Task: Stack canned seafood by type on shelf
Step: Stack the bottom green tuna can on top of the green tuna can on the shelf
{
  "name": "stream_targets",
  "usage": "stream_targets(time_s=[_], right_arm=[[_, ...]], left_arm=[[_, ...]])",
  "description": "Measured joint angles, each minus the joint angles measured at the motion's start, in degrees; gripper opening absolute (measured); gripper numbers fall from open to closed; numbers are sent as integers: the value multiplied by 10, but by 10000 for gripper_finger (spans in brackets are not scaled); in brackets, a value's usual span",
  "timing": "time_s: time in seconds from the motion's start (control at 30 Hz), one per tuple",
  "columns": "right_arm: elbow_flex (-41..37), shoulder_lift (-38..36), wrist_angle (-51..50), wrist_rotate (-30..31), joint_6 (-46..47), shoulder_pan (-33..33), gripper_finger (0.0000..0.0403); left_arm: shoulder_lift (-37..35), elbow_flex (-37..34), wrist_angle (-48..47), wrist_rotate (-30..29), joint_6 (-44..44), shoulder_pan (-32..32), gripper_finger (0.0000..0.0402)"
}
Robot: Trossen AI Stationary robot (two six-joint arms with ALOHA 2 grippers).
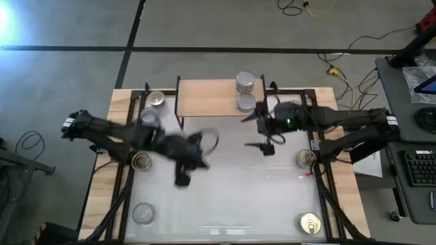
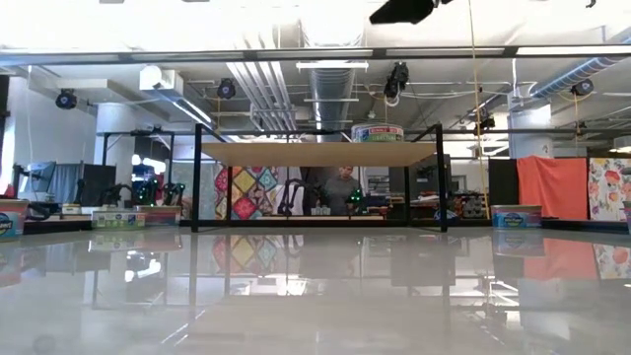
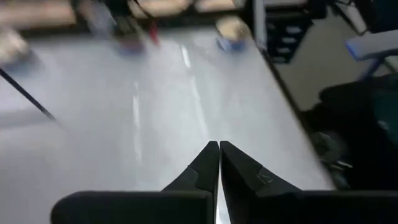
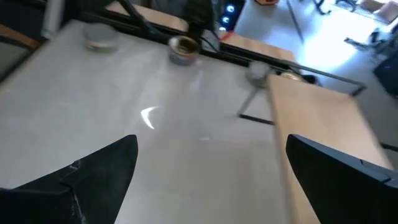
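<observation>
The shelf (image 1: 211, 97) stood at the table's far edge, its long axis running left to right. Three silver tins (image 1: 246, 92) sat upright on its right end. The left gripper (image 1: 185, 178) was closed and empty over mid-table; the right gripper (image 1: 257, 129) hung wide open beside the shelf.

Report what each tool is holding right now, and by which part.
Nothing is held. The left tool is shut on nothing above the bare tabletop. The right tool is open and empty beside the shelf.
</observation>
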Motion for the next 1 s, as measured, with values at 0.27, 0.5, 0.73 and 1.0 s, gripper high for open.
stream_targets(time_s=[0.27, 0.5, 0.73, 1.0], right_arm=[[-49, 2, 77, 48, 79, 109, 400], [-81, 42, 139, 65, 150, 187, 400], [-68, 119, 145, 103, 194, 253, 400], [-30, 195, 144, 124, 222, 282, 400]], left_arm=[[-19, -114, 0, -85, -388, -214, 0], [5, -167, -5, -60, -693, -323, 0], [47, -180, -51, 20, -869, -379, 0], [70, -182, -131, 123, -915, -379, 0]])
